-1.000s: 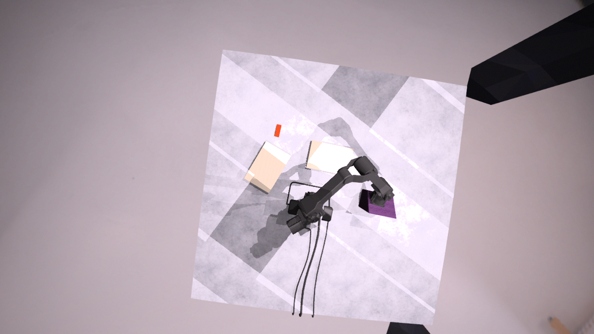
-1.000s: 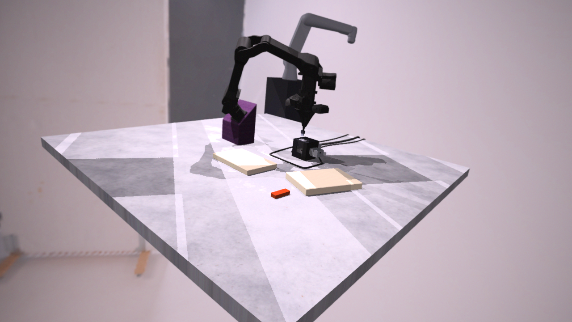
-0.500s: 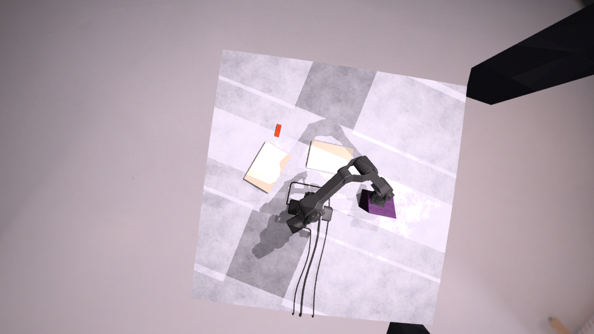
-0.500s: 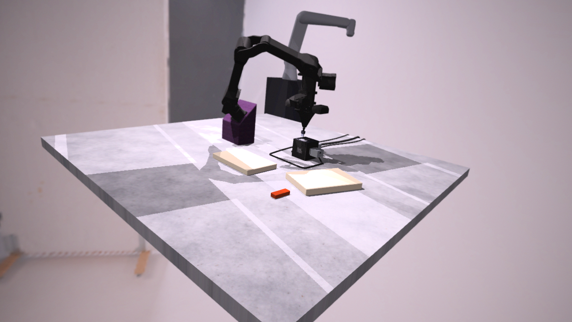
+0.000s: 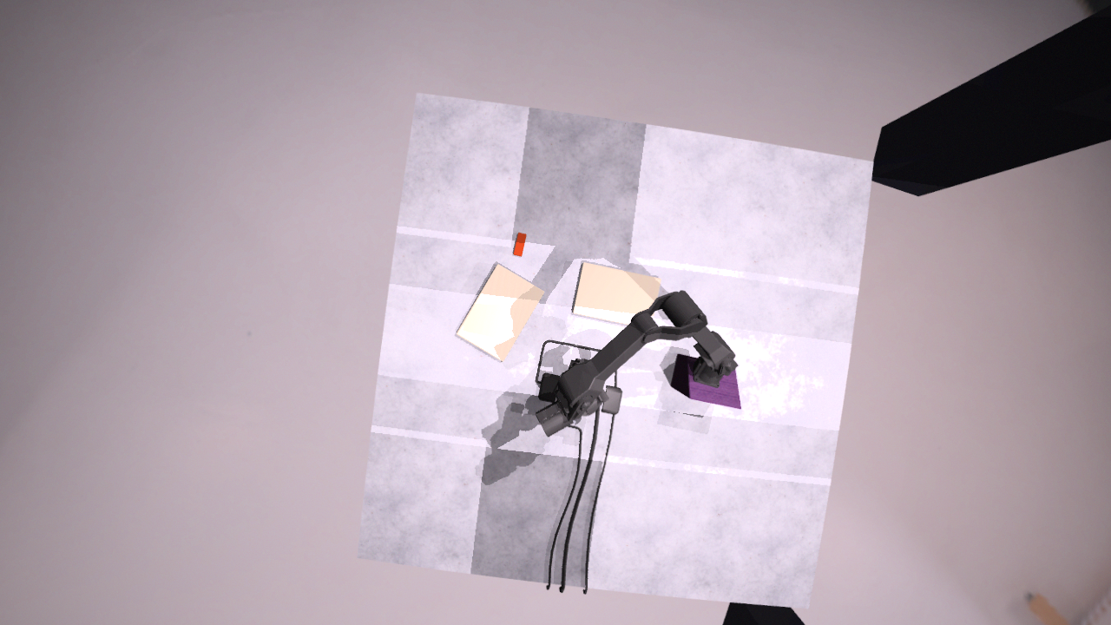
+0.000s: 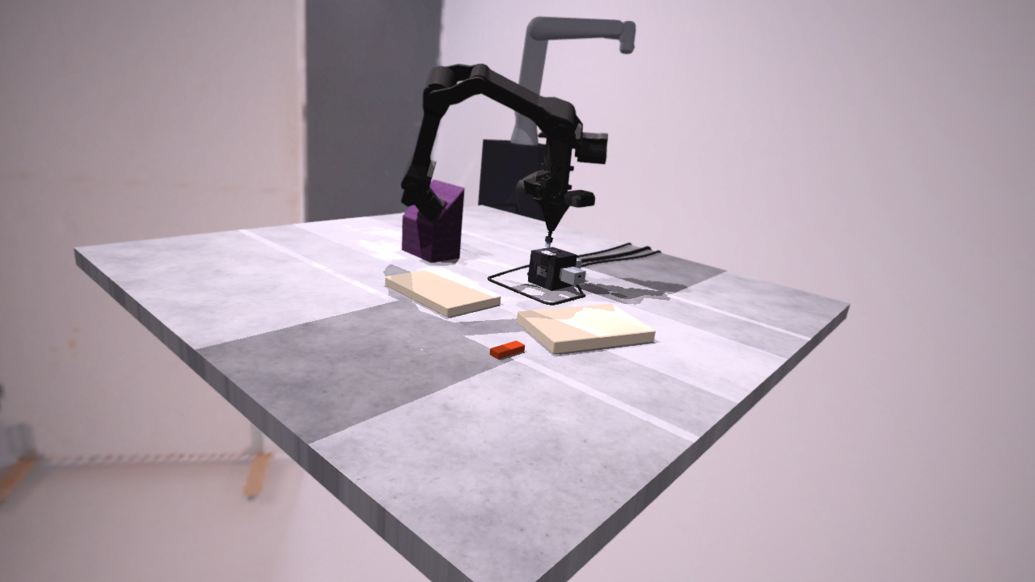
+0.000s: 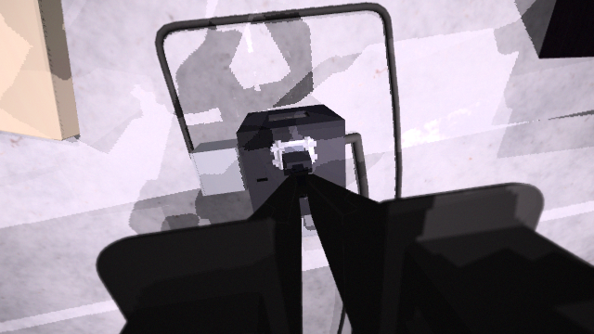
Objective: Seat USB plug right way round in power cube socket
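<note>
The gripper [image 7: 301,178] was clenched on the small dark USB plug [image 7: 297,163], held above the power cube [image 7: 291,153] over its white-rimmed top socket [image 7: 293,150]; whether the plug touched the socket could not be told. From overhead the arm [image 5: 621,345] hid the cube. The exterior view showed the red block [image 6: 506,349] and two beige slabs [image 6: 586,326] between the cube's 5 and 9 o'clock, well inside the table edge [image 6: 217,365].
</note>
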Robot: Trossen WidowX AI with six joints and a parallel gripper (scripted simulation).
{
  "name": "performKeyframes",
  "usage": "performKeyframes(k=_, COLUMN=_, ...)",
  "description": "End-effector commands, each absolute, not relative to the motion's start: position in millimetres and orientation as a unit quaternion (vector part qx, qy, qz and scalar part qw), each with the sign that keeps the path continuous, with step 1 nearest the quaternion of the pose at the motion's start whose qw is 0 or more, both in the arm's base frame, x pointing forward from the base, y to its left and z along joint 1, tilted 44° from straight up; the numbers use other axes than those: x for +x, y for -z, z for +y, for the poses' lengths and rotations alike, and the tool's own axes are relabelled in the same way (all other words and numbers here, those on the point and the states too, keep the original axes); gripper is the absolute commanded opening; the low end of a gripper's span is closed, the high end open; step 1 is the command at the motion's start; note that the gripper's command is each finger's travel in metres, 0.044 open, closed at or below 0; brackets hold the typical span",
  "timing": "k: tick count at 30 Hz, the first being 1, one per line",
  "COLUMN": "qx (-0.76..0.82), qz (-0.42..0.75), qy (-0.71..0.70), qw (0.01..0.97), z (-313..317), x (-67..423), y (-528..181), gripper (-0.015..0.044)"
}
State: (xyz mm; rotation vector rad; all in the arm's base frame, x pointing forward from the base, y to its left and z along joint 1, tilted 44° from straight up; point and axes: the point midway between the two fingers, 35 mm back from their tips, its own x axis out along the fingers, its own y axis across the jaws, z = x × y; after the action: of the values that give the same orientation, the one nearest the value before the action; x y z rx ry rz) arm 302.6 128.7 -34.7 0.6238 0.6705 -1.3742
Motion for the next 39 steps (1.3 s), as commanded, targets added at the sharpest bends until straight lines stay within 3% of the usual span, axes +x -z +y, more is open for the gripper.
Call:
performKeyframes(k=1, qx=0.278, qz=0.302, qy=0.61, qw=0.678, z=128.8, x=302.5, y=35.3, gripper=0.0)
performKeyframes(k=39, qx=0.288, qz=0.311, qy=0.607, qw=0.673, z=127.4, x=302.4, y=40.2, gripper=0.0)
